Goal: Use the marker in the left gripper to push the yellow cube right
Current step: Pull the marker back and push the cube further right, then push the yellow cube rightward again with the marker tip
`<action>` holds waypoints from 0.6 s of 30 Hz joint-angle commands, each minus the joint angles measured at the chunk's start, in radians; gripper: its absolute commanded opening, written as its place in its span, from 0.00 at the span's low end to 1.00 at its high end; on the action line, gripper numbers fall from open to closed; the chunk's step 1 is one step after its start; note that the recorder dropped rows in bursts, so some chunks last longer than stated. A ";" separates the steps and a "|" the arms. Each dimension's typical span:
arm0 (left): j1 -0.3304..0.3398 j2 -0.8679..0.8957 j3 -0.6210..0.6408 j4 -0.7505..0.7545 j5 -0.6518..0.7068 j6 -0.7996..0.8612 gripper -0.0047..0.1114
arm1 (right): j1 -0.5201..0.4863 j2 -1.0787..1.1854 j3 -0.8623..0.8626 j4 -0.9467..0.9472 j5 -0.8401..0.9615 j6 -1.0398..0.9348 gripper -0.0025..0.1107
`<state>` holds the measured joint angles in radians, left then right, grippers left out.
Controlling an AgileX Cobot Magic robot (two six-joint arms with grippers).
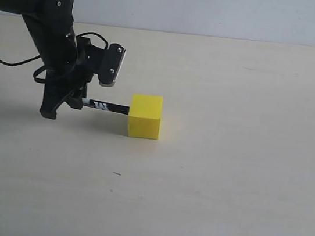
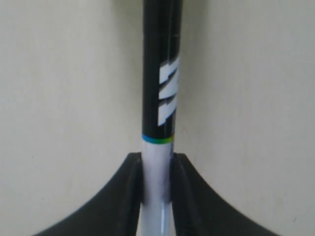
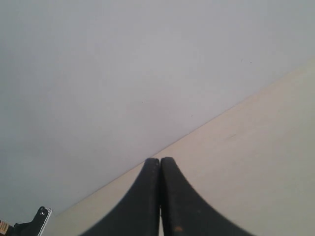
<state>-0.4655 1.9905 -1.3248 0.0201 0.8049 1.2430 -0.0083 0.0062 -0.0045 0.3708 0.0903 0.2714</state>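
Observation:
The yellow cube rests on the pale table left of centre. My left gripper hovers low to its left, shut on the marker, which lies level and points right. The marker's black tip meets the cube's left face. In the left wrist view the marker runs straight out from between the black fingers, its white barrel clamped and its black label ahead; the cube is out of that view. My right gripper is shut on nothing, raised toward the wall, and does not show in the exterior view.
The beige table spreads wide to the right of and in front of the cube. A grey wall backs the table. A black cable loops beside the left arm.

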 commanded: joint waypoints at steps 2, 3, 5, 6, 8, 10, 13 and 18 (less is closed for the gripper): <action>0.002 -0.001 -0.018 -0.009 0.004 -0.045 0.04 | -0.004 -0.006 0.004 -0.005 -0.003 -0.009 0.02; 0.012 -0.001 -0.018 -0.009 0.013 -0.045 0.04 | -0.004 -0.006 0.004 -0.005 -0.003 -0.009 0.02; 0.047 -0.001 -0.016 -0.009 0.038 -0.046 0.04 | -0.004 -0.006 0.004 -0.005 -0.003 -0.009 0.02; 0.059 -0.001 -0.016 -0.009 0.051 -0.048 0.04 | -0.004 -0.006 0.004 -0.005 -0.003 -0.009 0.02; 0.087 -0.001 -0.016 -0.009 0.072 -0.068 0.04 | -0.004 -0.006 0.004 -0.005 -0.003 -0.009 0.02; 0.104 -0.001 -0.016 -0.009 0.092 -0.089 0.04 | -0.004 -0.006 0.004 -0.005 -0.003 -0.009 0.02; 0.107 -0.001 -0.016 -0.007 0.106 -0.089 0.04 | -0.004 -0.006 0.004 -0.005 -0.003 -0.009 0.02; 0.070 -0.001 -0.016 -0.008 0.098 -0.069 0.04 | -0.004 -0.006 0.004 -0.005 -0.003 -0.009 0.02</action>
<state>-0.3712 1.9905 -1.3344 0.0183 0.8997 1.1674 -0.0083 0.0062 -0.0045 0.3708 0.0903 0.2714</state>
